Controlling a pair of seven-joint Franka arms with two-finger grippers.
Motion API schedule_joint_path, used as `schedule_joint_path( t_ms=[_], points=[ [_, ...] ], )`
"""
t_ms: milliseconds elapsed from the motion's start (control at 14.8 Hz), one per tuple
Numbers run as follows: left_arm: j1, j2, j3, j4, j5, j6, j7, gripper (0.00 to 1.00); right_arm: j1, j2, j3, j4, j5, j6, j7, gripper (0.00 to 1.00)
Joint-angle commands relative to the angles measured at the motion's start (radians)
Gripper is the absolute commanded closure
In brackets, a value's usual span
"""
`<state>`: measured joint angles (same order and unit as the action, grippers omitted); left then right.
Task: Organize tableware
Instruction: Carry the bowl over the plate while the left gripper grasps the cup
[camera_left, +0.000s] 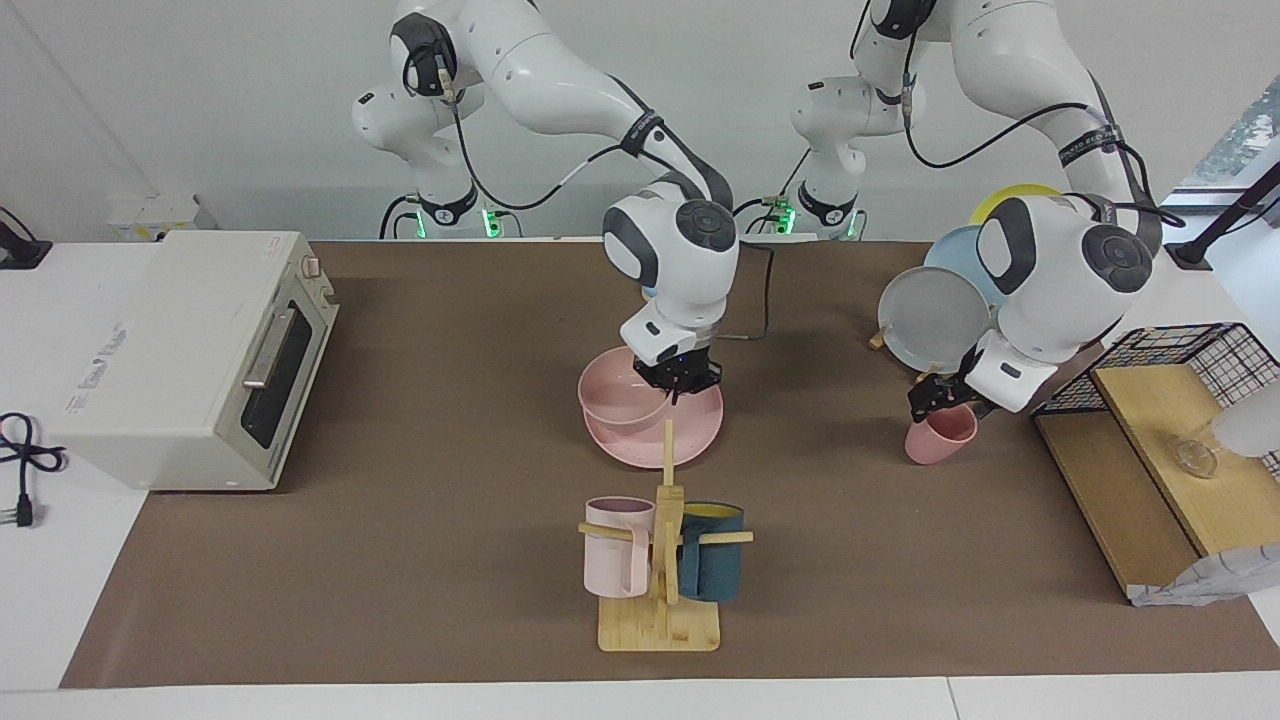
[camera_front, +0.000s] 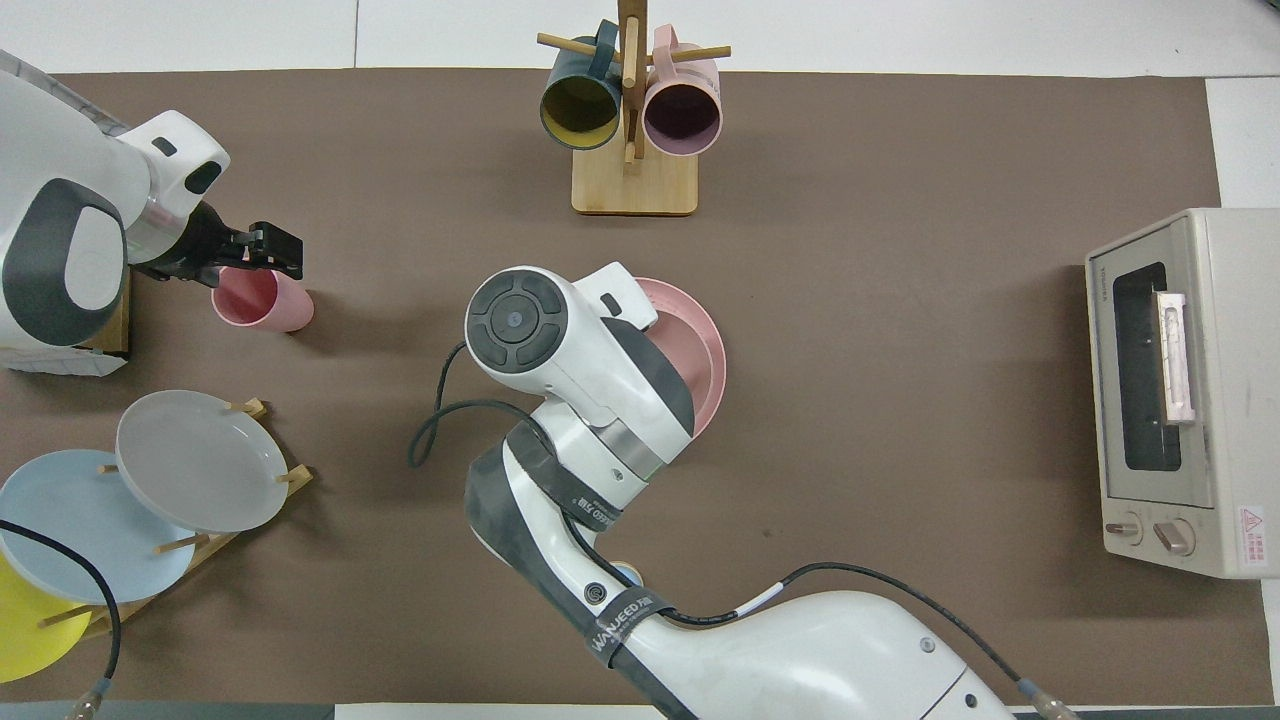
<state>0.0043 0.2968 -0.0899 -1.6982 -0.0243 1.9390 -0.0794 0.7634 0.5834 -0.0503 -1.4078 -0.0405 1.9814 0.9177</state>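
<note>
Mug tree (camera_left: 660, 560): wooden, nearest the camera in facing view; pale pink mug (camera_left: 617, 560) + dark teal mug (camera_left: 713, 566) hang on it. Not part of the set, leave alone.
Landmark: pink plate (camera_left: 690, 440), mid desk (camera_left: 400, 560), just nearer the robots than the mug tree.
Pink bowl (camera_left: 620, 395): held just above the plate, off-centre toward the right arm's end.
Right gripper (camera_left: 685, 385): low at the bowl's rim, over the plate. Looks closed on the rim, w/ bowl still held; fingers mostly hidden from above.
Pink cup (camera_left: 940, 438): on the desk, well apart from the plate toward the left arm's end, upright.
Left gripper (camera_left: 935, 392): just above the cup's rim, fingers apart, not yet astride the wall; hold not confirmed.
Step in hand (judgement): bowl being placed, left gripper nearing the cup.
Do it well: pinch cup wall firmly, keep it upright, lift clear, carry over the plate, lower into bowl slowly. Right arm should clear out first to avoid a clash.
Plate rack (camera_left: 935, 320): grey, blue, yellow plates near the cup; keep the left elbow off them.
</note>
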Motion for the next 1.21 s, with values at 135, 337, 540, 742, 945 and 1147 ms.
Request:
schedule_joint_path(
  t_ms=[135, 337, 540, 742, 945, 1147],
  points=[
    [-0.007, -0.005, 0.002, -0.044, 0.009, 0.02, -0.056, 0.0, 0.037, 0.032, 0.0, 0.018, -0.013, 0.01, 0.015, 1.0],
    [-0.007, -0.01, 0.002, -0.087, 0.007, 0.058, -0.062, 0.02, 0.033, 0.032, 0.0, 0.017, -0.052, 0.023, 0.007, 1.0],
    [-0.01, -0.011, 0.001, -0.112, 0.007, 0.08, -0.074, 0.08, 0.025, 0.033, 0.0, 0.01, -0.059, 0.052, -0.02, 1.0],
    [-0.009, -0.011, 0.001, -0.123, 0.007, 0.093, -0.074, 0.62, 0.019, 0.033, 0.0, -0.037, -0.052, 0.126, -0.022, 1.0],
    [-0.007, -0.011, 0.002, -0.118, 0.009, 0.084, -0.06, 1.0, 0.017, 0.03, 0.0, -0.046, -0.055, 0.132, -0.034, 0.86],
    [-0.009, -0.01, 0.004, -0.11, 0.011, 0.084, -0.057, 1.0, 0.007, 0.03, 0.0, -0.045, -0.055, 0.128, -0.069, 0.68]
  ],
)
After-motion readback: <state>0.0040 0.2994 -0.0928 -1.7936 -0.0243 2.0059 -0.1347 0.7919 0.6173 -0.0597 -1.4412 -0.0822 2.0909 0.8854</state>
